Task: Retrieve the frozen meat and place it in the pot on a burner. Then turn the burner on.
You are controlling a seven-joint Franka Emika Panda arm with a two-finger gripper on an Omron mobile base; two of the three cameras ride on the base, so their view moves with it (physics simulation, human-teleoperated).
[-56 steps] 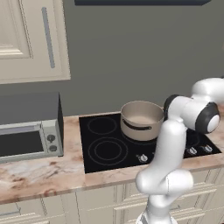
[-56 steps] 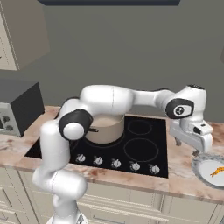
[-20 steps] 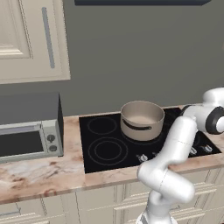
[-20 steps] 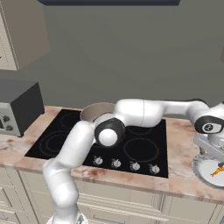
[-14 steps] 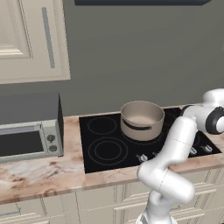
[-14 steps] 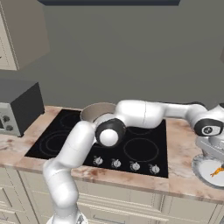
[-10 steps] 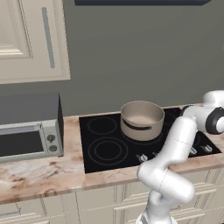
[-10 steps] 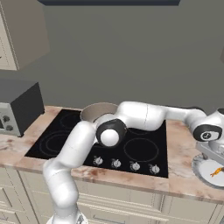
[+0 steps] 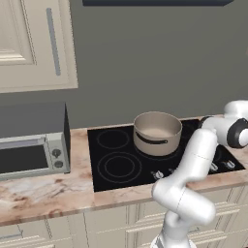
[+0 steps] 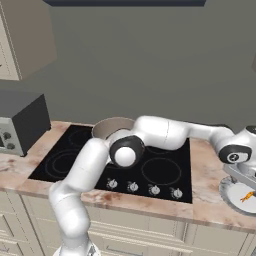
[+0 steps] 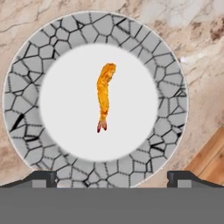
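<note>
The arm reaches far out past the right end of the cooktop (image 10: 115, 165), and the tool (image 11: 111, 176) hangs straight above a plate (image 11: 26, 65) on the marble counter (image 11: 205, 39). Its two dark tips stand wide apart at the bottom of the hand view, nothing between them, so it is open and empty.

On the white middle of that plate lies the frozen meat (image 11: 105, 95): one slim orange piece shaped like a breaded shrimp, with a small reddish tail at one end. From the right base view the plate (image 10: 227, 192) sits near the counter's front edge, with the orange piece (image 10: 248, 196) just under the wrist.

The pot (image 9: 157, 131) waits on the middle burner of the black glass, well apart from the plate, its dark handle facing the front. It looks empty from the left base view.

How will this piece handle? Likely very light, and stiff if truly frozen, so it should not bend in the grip. The crust may be slick with frost and could crumble under a hard squeeze. It also lies flat and low on a smooth plate, so the tips must come down nearly to the surface, one on each long side. The thicker upper half, away from the tail, looks the best hold, across the narrow width. Squeezed off-centre, it may skid away or swing round.
</note>
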